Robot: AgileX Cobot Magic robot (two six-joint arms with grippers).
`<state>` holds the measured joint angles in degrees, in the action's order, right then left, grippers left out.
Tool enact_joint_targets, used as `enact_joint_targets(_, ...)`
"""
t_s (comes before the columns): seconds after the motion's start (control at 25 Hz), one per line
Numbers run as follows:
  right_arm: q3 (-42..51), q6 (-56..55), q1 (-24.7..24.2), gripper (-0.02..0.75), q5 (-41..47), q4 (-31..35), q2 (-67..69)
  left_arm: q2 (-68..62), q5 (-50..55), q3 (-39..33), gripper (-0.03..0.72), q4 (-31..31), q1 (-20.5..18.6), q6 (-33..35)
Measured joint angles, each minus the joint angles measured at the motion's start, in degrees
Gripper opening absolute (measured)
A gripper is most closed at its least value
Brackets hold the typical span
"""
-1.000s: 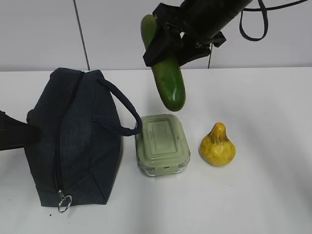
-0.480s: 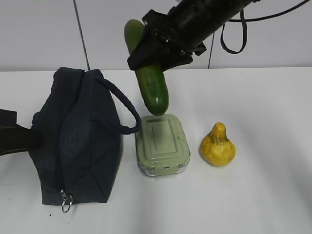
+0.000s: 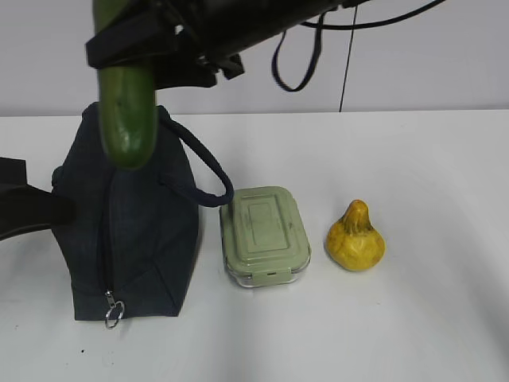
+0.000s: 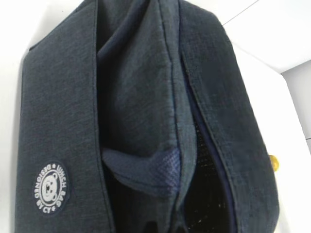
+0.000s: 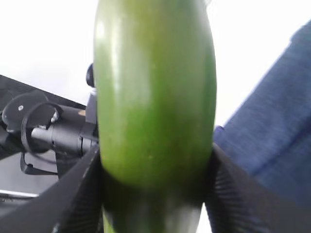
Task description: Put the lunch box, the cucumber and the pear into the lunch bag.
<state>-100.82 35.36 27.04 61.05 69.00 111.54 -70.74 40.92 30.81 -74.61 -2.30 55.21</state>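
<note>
The right gripper [image 3: 127, 49] had its jaws closed on the cucumber [image 3: 126, 111], one dark pad [image 5: 228, 194] pressed to each flank; the cucumber was smooth, glossy and dark green, hanging nearly upright with its rounded end just above the top of the lunch bag [image 3: 139, 239]; the left gripper [image 3: 32, 208] was clamped tight at the bag's left side, apparently pinching fabric, though its fingertips were hidden; the bag was boxy navy cloth, its zipper parted onto a dark interior, a silver ring pull [image 3: 114, 312] at its near end; just right of it sat the sage-lidded lunch box [image 3: 263, 235]; beyond that, apart, the mottled yellow pear [image 3: 355, 239].
</note>
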Motion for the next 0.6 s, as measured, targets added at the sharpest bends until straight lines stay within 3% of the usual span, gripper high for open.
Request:
enact_joint_targets(0.16, 0.0, 0.7, 4.0, 0.426, -6.8, 3.1, 2.6, 0.0, -0.1, 0.0, -0.015, -0.1, 0.0, 1.2)
enact_joint_targets(0.4, 0.0, 2.4, 4.4, 0.426, -12.8, 8.8, 10.4, 0.0, 0.0, 0.0, -0.015, -0.6, 0.0, 1.4)
enact_joint_targets(0.6, 0.0, 5.3, 3.9, 0.426, -15.7, 4.0, 15.0, -0.1, 0.0, 0.0, -0.015, -2.1, 0.0, 1.4)
